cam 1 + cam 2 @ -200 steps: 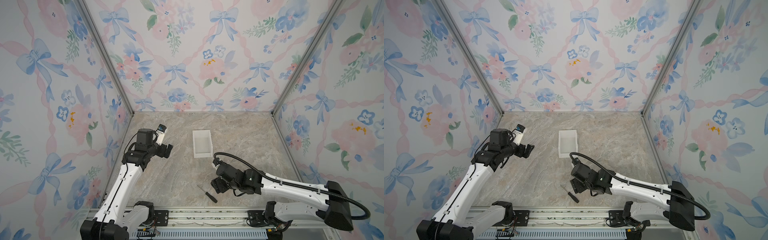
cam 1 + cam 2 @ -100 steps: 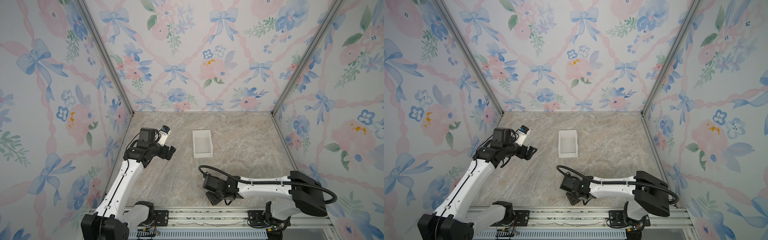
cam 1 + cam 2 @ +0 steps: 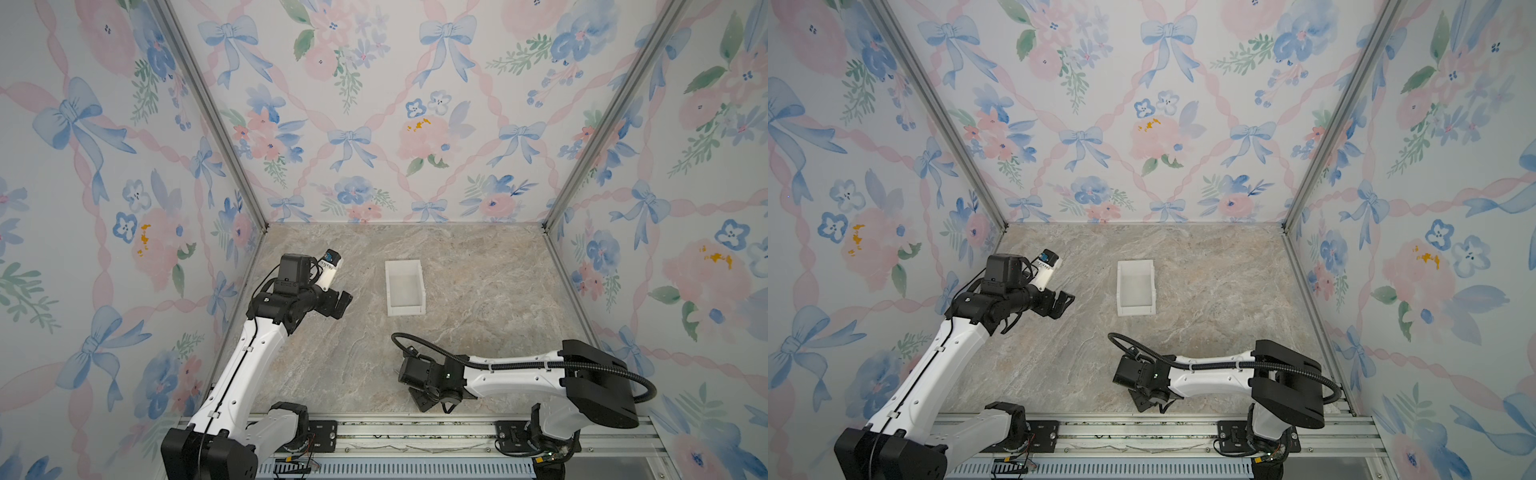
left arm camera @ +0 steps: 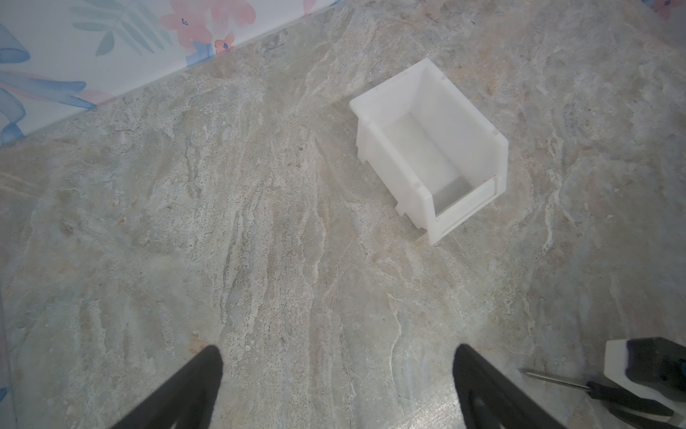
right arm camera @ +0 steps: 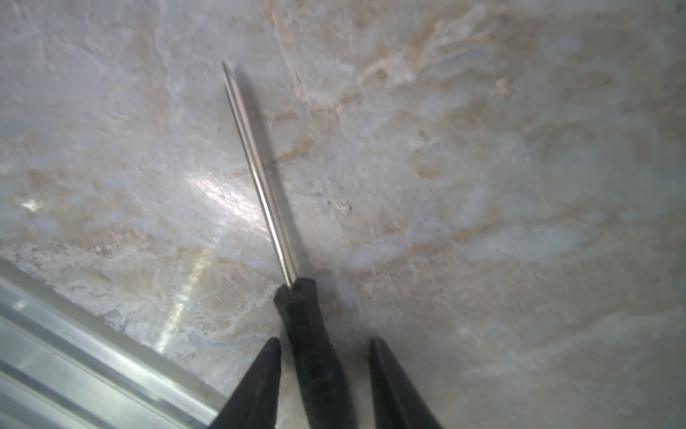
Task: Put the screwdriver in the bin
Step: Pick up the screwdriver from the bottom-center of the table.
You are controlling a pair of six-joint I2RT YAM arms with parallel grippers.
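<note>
Where the right wrist view looks down, we list the screwdriver (image 5: 308, 334): flat on the counter (image 5: 482, 185), well apart from the bin (image 3: 406, 310), on the bin's side toward the arm bases. Right gripper (image 5: 323, 340): jaws narrow, straddling the black handle, a sliver of gap each side; contact seemingly not made, though blur leaves doubt. Left gripper (image 4: 337, 353): jaws wide, holding nothing, above the counter near the bin.

On the screwdriver (image 5: 301, 304) a polished metal shaft and a matt black handle (plastic, by its look) are seen. The bin (image 4: 389, 171) is moulded in smooth, milky white plastic. The tabletop (image 4: 260, 223) is finished like veined stone with a soft sheen, edged by a silvery metal rail (image 5: 74, 353).
</note>
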